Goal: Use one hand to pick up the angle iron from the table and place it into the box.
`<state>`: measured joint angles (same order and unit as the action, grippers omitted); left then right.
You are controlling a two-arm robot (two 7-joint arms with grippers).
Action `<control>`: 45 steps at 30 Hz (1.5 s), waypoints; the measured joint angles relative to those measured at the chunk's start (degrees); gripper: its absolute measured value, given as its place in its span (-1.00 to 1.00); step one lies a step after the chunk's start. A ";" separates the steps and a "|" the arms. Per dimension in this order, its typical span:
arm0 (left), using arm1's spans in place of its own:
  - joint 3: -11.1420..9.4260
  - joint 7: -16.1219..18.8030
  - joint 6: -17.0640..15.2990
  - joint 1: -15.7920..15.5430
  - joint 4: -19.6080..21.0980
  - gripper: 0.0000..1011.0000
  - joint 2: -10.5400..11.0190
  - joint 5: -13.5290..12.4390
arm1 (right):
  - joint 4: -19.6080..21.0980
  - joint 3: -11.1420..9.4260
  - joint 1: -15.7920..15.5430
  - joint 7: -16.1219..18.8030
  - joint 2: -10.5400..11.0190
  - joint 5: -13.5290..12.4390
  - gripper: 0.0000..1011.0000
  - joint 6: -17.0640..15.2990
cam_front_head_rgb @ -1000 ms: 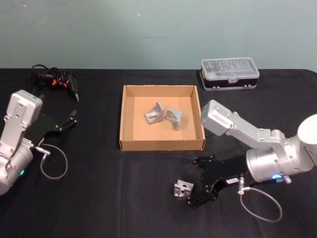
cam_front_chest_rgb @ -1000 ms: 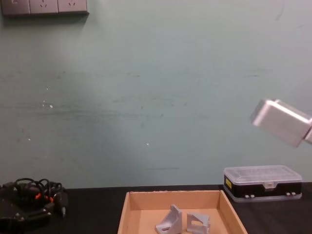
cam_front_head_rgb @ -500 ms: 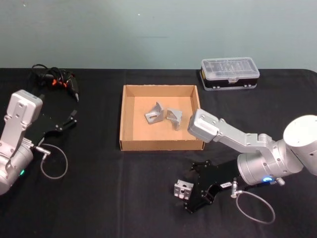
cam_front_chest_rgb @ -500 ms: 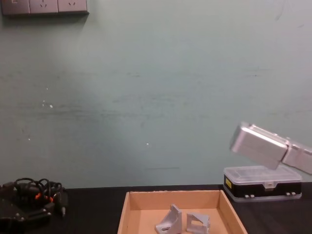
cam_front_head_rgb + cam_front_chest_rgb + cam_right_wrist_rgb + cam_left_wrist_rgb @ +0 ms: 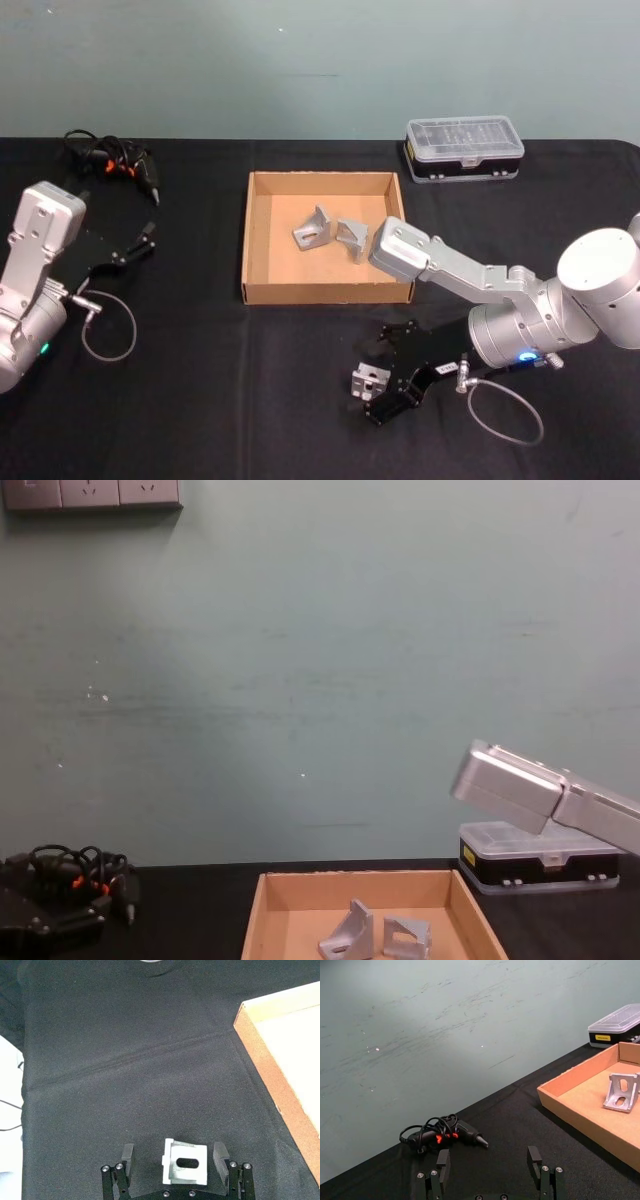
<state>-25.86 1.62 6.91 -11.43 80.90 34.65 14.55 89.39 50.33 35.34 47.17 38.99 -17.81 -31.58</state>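
Btwn R gripper's (image 5: 173,1152) flat fingers (image 5: 220,1156): slotted angle iron (image 5: 185,1163).

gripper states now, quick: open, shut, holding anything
Left gripper: open, holding nothing.
Right gripper: open, straddling the angle iron, not gripping it.

Black case with clear lid (image 5: 464,148) set far back on the right, black tool with orange marks and tangled cable (image 5: 113,165) laid far back on the left, white sockets (image 5: 90,493) mounted on teal wall (image 5: 300,680)
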 joint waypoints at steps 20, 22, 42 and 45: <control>0.00 0.00 0.00 0.00 0.00 1.00 0.00 0.00 | 0.25 -0.12 -0.10 0.02 0.15 -0.05 0.34 0.07; 0.00 0.00 0.00 0.00 0.00 1.00 0.00 0.00 | 0.26 -0.14 -0.10 0.02 0.16 -0.05 0.23 0.08; 0.00 0.00 0.00 0.00 0.00 1.00 0.00 0.00 | 0.32 -0.15 -0.10 0.02 0.20 -0.05 -0.87 0.08; 0.00 0.00 0.00 0.00 0.00 1.00 0.00 0.00 | 0.32 -0.15 -0.10 0.01 0.20 -0.05 -0.87 0.07</control>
<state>-25.86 1.62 6.90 -11.43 80.90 34.64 14.55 89.72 50.18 35.24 47.19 39.18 -17.86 -31.50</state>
